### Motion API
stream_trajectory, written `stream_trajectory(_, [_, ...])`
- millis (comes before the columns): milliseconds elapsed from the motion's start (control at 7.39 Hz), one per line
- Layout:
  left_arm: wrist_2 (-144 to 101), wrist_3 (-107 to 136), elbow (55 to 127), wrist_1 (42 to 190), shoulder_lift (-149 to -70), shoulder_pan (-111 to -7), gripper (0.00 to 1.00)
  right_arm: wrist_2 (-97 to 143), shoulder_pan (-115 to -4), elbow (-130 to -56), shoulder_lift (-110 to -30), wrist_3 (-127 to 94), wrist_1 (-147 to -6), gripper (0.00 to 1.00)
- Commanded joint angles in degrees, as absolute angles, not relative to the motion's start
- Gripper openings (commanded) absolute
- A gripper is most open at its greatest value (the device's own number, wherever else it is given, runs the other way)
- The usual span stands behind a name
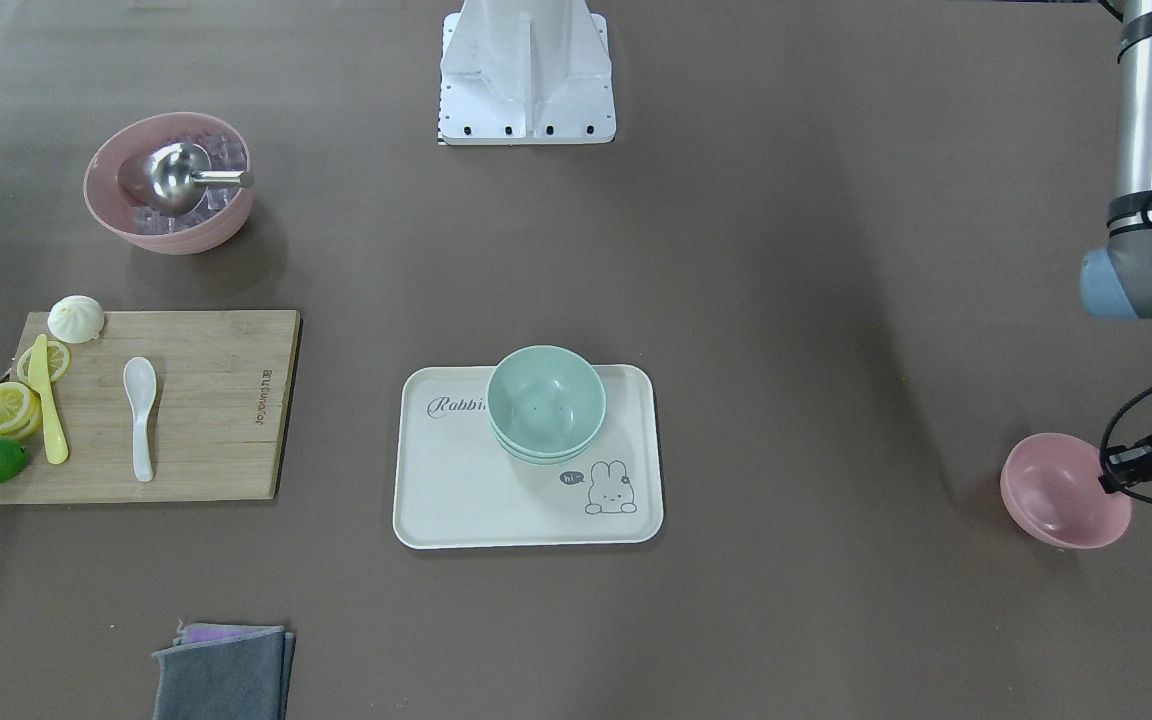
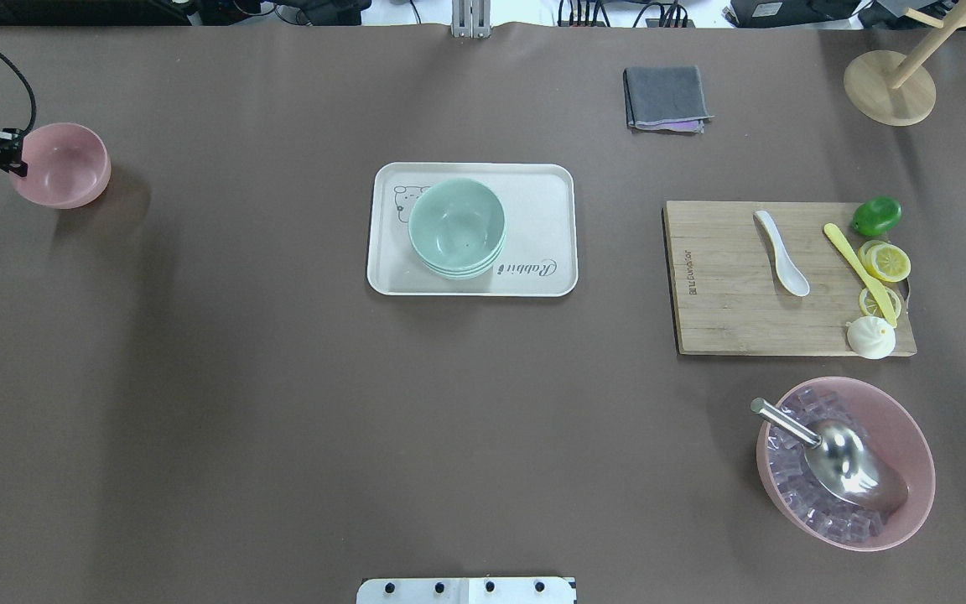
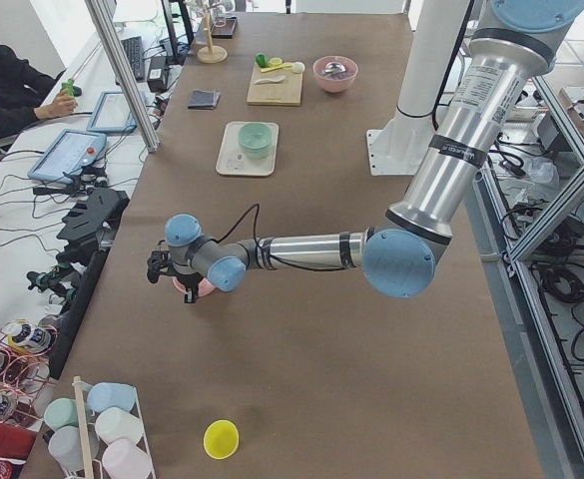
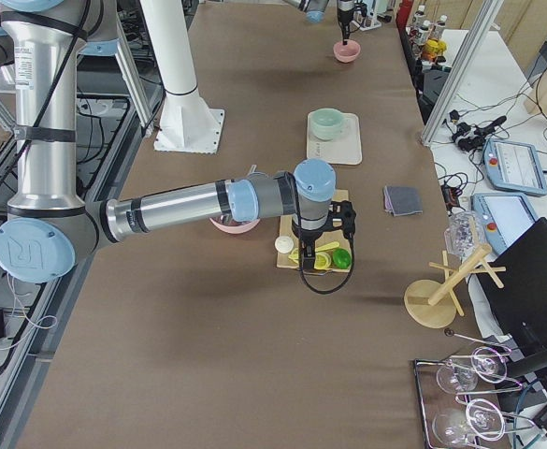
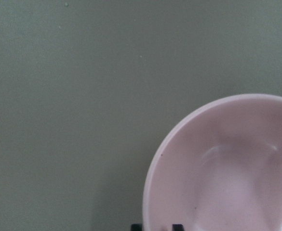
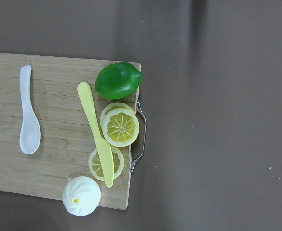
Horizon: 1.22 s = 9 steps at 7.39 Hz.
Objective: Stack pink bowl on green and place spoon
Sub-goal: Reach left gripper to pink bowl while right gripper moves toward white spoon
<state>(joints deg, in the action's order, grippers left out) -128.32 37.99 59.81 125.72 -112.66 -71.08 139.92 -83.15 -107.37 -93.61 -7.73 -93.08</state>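
Left gripper is at the far left end of the table, down on the outer left rim of the pink bowl. In the left wrist view two black fingertips poke in at the bottom edge, one outside the rim and one inside. The gap between them is small, and the jaws are closing on the rim. Whether the pink bowl is on the table or just off it can't be told.

Right gripper shows only in the right side view, hanging over the cutting board. Whether it is parted or closed can't be told, but it is holding nothing.

Green bowl sits upright on the white tray at table centre, with more green rims showing stacked under it. It is well apart from the pink bowl.

White spoon lies flat on the cutting board, bowl end toward the robot. A yellow knife lies beside the spoon, across the lemon slices. A lime is at the board's far corner and a white bun at the near corner.

Nearer the robot than the board, a big pink bowl holds ice cubes and a metal scoop. A grey cloth lies folded at the table's far side.
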Motion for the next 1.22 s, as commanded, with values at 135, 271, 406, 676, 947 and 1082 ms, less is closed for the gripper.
stream_trajectory(135, [-137.7,37.9,69.0,111.6,-113.4,-78.0,0.00,139.9,-83.1,-107.4,-93.5,-7.6,-93.0,1.00])
stream_trajectory(271, [-139.2,38.8,72.6,106.8,-114.4,-78.0,0.00,139.2,-81.2,-107.4,-92.3,-8.0,-93.1,1.00])
stream_trajectory(406, [-139.3,43.5,74.5,106.1,-115.3,-77.8,0.00,138.9,-78.8,-107.5,-90.9,-13.5,-92.9,1.00])
stream_trajectory(676, [-139.3,51.0,78.1,106.7,-115.5,-76.7,0.00,134.9,-70.4,-106.8,-84.0,-24.1,-92.6,0.99])
stream_trajectory(947, [-139.3,55.4,79.9,106.8,-116.6,-74.5,0.00,127.3,-63.2,-101.5,-74.6,-25.8,-92.6,0.98])
stream_trajectory(1082, [-139.3,63.0,81.5,107.0,-118.7,-70.5,0.00,126.8,-62.0,-98.1,-72.4,-25.9,-90.5,0.98])
